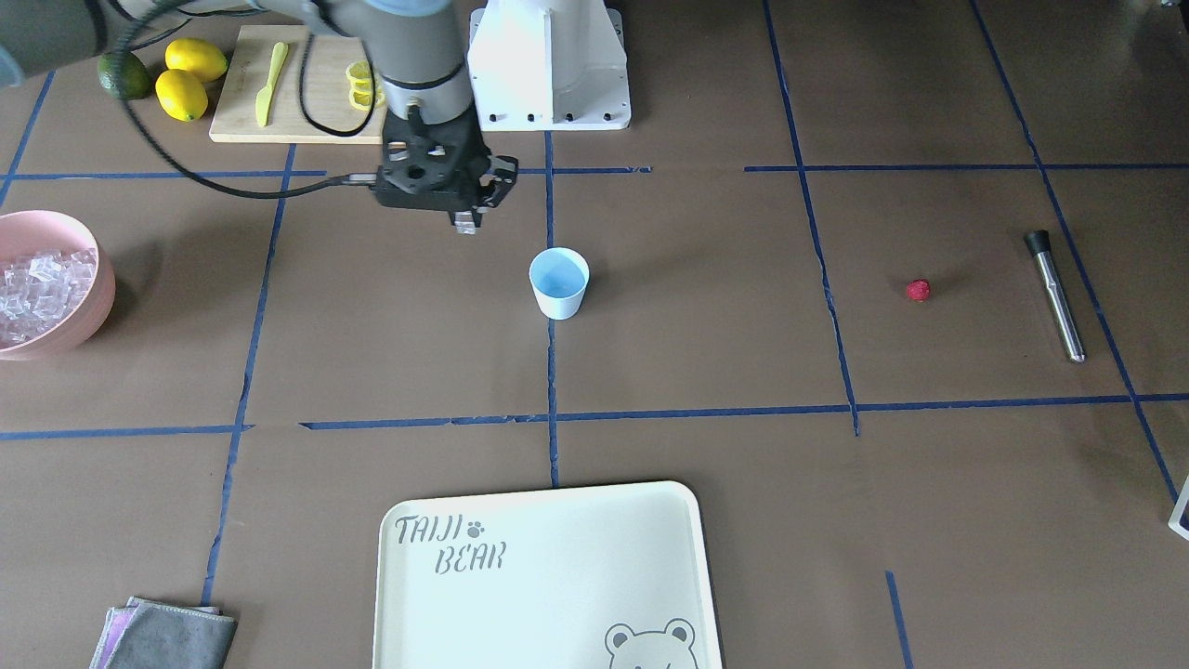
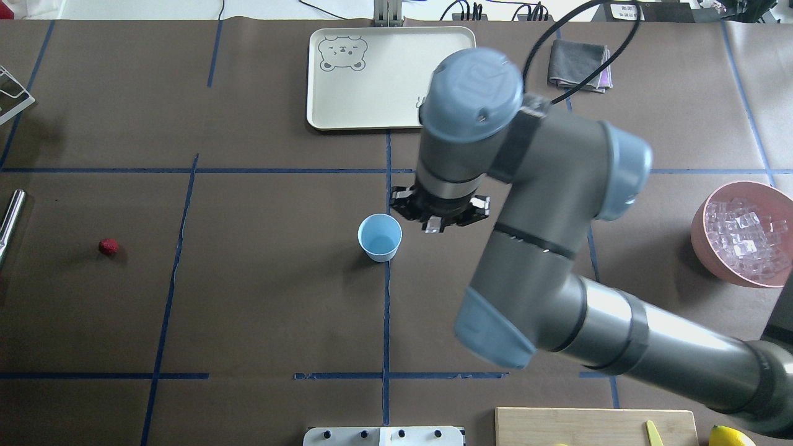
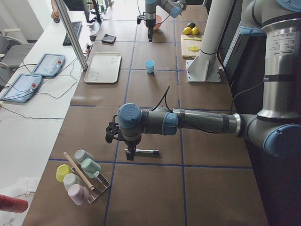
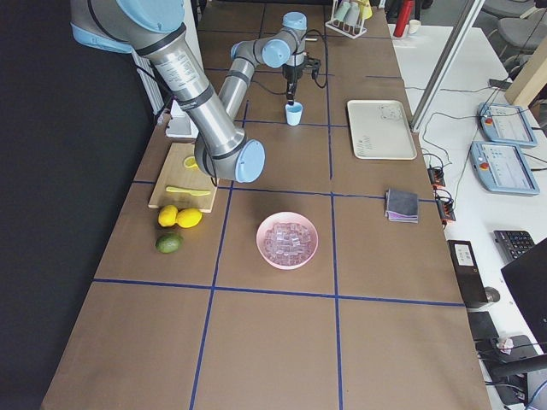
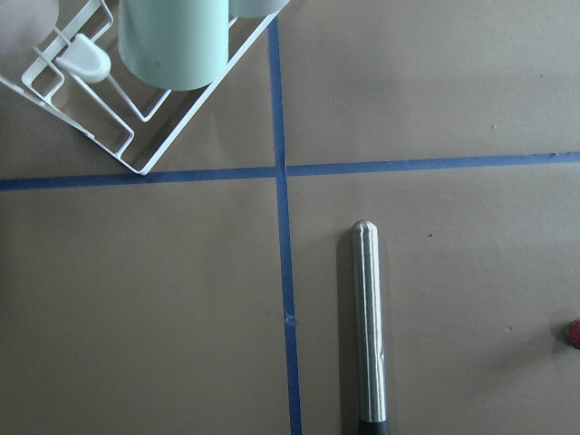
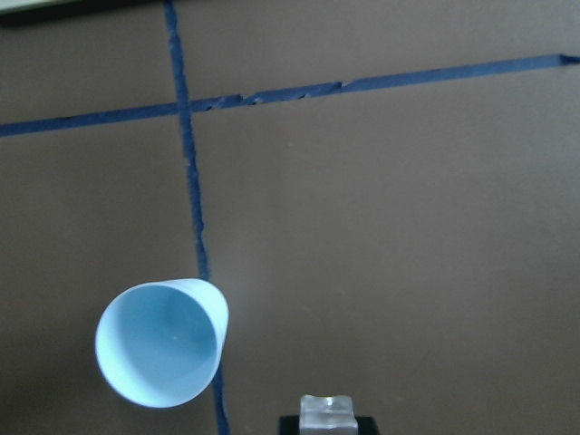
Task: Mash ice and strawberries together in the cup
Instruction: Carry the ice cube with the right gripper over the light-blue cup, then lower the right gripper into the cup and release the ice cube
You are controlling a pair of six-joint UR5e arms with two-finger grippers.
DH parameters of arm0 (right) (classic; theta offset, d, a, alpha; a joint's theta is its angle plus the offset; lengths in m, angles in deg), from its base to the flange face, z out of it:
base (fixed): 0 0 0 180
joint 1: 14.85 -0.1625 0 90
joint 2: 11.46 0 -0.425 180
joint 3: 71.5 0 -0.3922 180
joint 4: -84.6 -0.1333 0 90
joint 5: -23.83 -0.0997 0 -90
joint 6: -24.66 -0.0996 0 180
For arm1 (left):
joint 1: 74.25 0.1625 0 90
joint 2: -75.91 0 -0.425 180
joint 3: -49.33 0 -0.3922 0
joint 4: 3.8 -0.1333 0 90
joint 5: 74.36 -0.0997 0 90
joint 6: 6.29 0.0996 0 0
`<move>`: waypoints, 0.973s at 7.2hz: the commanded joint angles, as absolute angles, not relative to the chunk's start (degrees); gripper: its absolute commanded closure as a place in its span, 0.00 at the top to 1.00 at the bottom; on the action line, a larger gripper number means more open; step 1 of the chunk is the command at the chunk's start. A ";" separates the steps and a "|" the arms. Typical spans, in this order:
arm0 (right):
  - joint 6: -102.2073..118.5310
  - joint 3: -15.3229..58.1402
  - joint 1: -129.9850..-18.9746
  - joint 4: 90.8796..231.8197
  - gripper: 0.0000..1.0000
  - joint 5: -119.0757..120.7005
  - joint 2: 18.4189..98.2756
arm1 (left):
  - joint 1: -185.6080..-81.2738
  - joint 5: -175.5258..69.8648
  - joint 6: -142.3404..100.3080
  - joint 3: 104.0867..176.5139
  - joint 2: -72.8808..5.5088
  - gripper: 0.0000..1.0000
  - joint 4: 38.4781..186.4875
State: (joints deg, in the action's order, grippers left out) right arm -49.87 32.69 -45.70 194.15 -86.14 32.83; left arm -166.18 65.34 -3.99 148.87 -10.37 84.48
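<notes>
Far left on the table, the left gripper (image 3: 129, 151) hangs just above the steel muddler (image 2: 11, 217); its fingers are spread wide. Next along, the strawberry (image 2: 108, 246) sits alone, well apart from the cup (image 2: 379, 238), which stands upright at the centre on a blue tape line (image 2: 386, 310). Just right of the cup and off the table, the right gripper (image 2: 432, 224) pinches one ice cube (image 6: 327, 412). Far right, more ice (image 2: 746, 235) fills the pink bowl (image 2: 700, 238).

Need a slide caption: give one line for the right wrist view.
Right gripper holds an ice cube beside the empty light-blue cup, not yet over it.
</notes>
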 commanded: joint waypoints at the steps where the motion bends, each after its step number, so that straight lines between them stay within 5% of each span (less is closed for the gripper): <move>1: -53.47 24.94 -39.99 190.53 0.02 -80.42 29.32 | -166.18 65.29 -4.00 149.52 -10.22 1.00 84.45; 7: -54.00 17.71 -40.07 185.59 0.02 -77.60 25.89 | -166.18 65.29 -4.00 149.79 -10.14 1.00 84.36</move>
